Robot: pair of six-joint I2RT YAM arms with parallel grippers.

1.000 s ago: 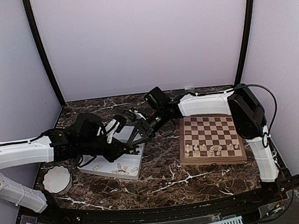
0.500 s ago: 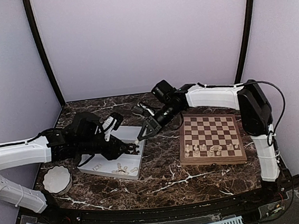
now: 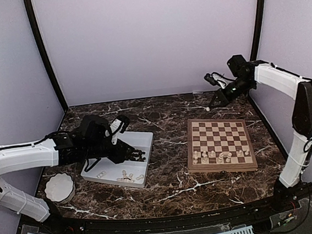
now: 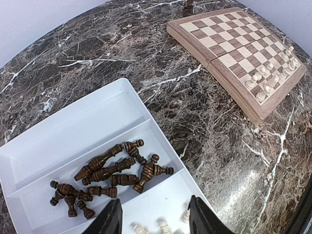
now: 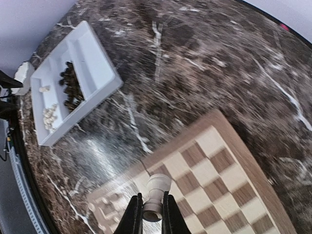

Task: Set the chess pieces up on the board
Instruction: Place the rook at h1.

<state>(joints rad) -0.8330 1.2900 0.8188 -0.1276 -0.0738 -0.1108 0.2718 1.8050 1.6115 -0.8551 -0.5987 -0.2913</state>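
Observation:
The board (image 3: 218, 136) lies right of centre, with several pale chess pieces (image 3: 218, 156) standing along its near rows. My right gripper (image 3: 212, 104) hangs high beyond the board's far left corner. In the right wrist view it (image 5: 151, 207) is shut on a pale piece (image 5: 158, 186), above the board (image 5: 222, 187). My left gripper (image 4: 153, 219) is open and holds nothing. It hovers over the white tray (image 4: 63, 141), above loose pale pieces (image 4: 161, 225). Several dark pieces (image 4: 112, 170) lie in the tray's middle compartment.
The white tray (image 3: 141, 138) sits left of the board on the dark marble table. A white scalloped bowl (image 3: 59, 188) stands at the near left. Dark frame posts and pale walls close in the back and sides.
My right arm has swung from the tray up and to the back right, past the board's far edge, carrying the pale piece. My left gripper has opened over the tray.

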